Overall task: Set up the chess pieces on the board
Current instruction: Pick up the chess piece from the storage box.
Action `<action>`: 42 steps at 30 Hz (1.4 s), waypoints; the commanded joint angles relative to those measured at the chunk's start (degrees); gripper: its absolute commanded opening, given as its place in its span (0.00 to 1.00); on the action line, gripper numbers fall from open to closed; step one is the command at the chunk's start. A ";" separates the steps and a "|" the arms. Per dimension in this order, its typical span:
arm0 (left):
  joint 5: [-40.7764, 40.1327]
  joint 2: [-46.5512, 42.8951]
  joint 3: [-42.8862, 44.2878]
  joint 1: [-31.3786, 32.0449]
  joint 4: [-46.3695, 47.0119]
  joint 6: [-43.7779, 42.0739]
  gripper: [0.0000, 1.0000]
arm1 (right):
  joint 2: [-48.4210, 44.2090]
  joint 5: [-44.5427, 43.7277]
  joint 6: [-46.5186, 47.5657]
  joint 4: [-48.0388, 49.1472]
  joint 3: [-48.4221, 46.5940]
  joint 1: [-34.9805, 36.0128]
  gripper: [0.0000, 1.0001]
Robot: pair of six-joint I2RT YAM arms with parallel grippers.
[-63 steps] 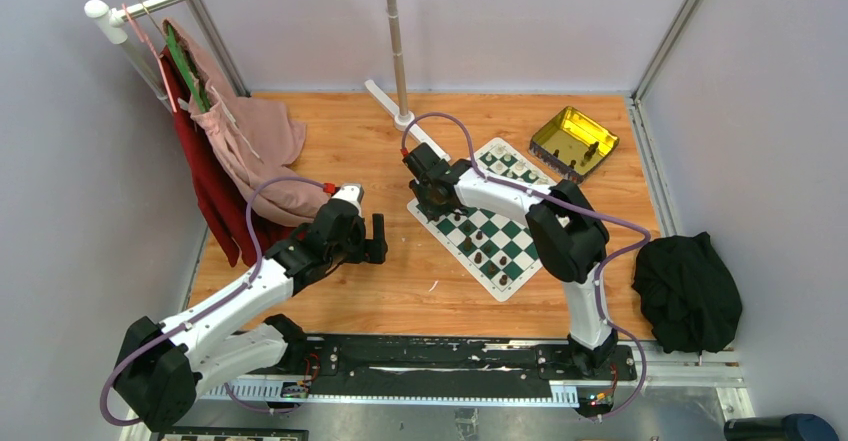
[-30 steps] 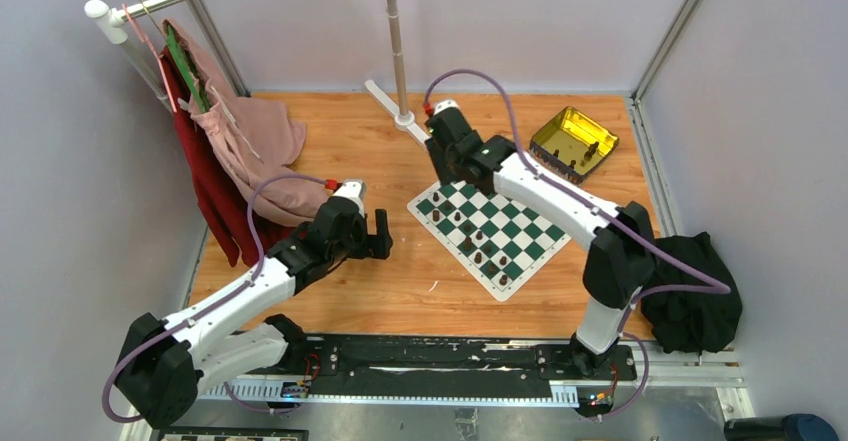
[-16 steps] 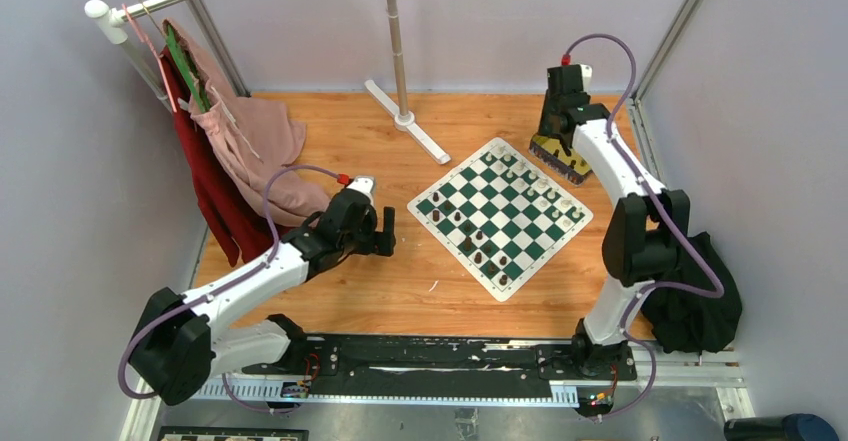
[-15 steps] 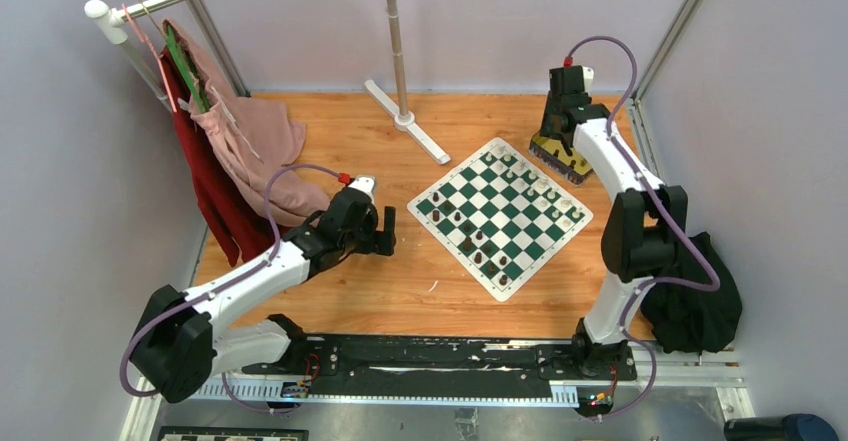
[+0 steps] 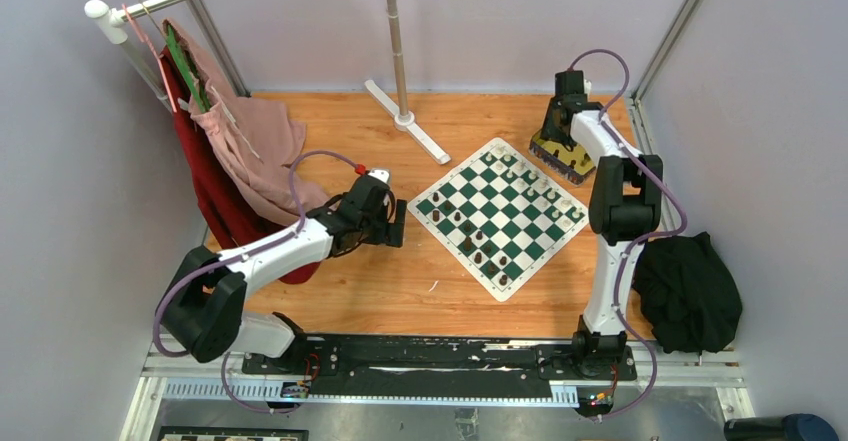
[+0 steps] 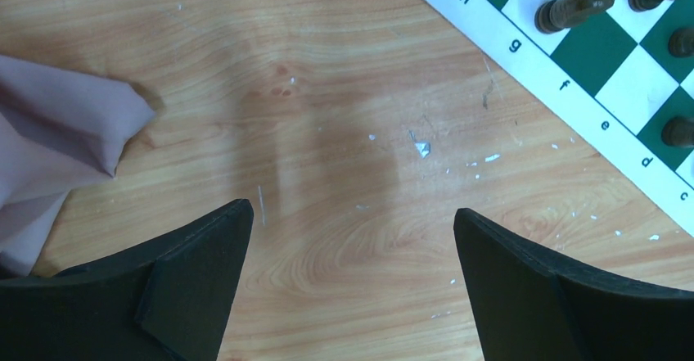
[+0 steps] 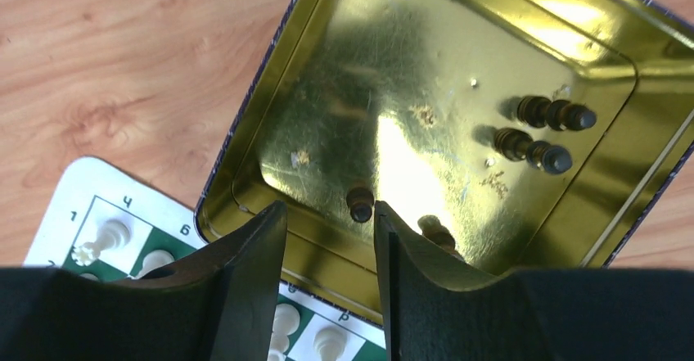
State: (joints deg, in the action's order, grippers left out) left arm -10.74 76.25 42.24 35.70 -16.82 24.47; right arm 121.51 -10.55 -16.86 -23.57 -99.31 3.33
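The green and white board (image 5: pixel 500 216) lies on the wooden table, right of centre. Dark chess pieces (image 5: pixel 478 234) stand along its near-left side and white ones (image 5: pixel 530 191) along its far-right side. My right gripper (image 7: pixel 329 214) hovers open over the gold tin (image 7: pixel 425 58). Several dark pieces (image 7: pixel 556 114) lie in that tin, and a dark pawn (image 7: pixel 360 204) stands just past the fingertips, near the right one. Nothing is between the fingers. My left gripper (image 6: pixel 350 212) is wide open over bare wood beside the board's left corner (image 6: pixel 524 58).
A rack with red and pink clothes (image 5: pixel 230 141) fills the left side, and pink cloth (image 6: pixel 49 148) lies near my left gripper. A pole foot (image 5: pixel 405 118) stands at the back. A black cloth (image 5: pixel 690 291) lies at the right edge.
My right arm has swung from the board's far-left corner across to the gold tin at the back right. My left arm has moved right toward the board, still open.
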 commanded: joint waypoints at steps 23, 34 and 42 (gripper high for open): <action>0.12 6.60 5.05 -0.41 1.70 0.47 1.00 | 3.38 4.57 0.22 0.72 0.19 -2.74 0.45; 0.68 7.74 5.34 -0.37 2.05 0.53 1.00 | 3.02 4.17 0.20 0.56 2.16 -2.80 0.44; 0.99 8.29 5.61 -0.32 2.23 0.80 1.00 | 3.38 4.15 0.13 0.56 2.28 -2.81 0.27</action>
State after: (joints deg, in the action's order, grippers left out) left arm -10.11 83.92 47.35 35.70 -15.51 24.73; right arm 123.83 -6.44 -16.69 -22.24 -97.80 1.10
